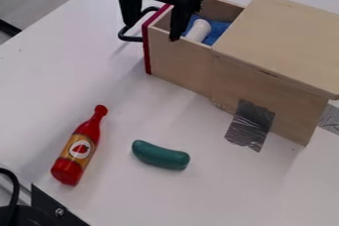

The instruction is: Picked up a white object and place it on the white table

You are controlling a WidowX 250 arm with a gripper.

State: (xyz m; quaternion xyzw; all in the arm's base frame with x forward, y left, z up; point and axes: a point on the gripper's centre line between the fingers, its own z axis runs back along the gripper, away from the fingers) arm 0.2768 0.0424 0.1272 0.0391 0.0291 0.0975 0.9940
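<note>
- White table [112,96]
- Red bottle [81,148], lying on its side
- Green pickle-shaped object [161,154], near the bottle, apart from it
- Wooden box [281,41], its drawer [179,61] pulled open
- Grey tape [250,125], running from box onto table

Box [285,36]: bare wood, matt, fine-grained, smooth on its top. Tape [250,126] on its side: silvery, glossy, visibly wrinkled. Cloth-like blue lining [219,29] looked soft and matt; the white object [198,30] appeared smooth. Red bottle [67,168]: plastic in appearance, glossy. Green pickle [160,155]: smooth, plastic-looking, with a low sheen. Tabletop [39,96] presented smooth, near matt.
</note>
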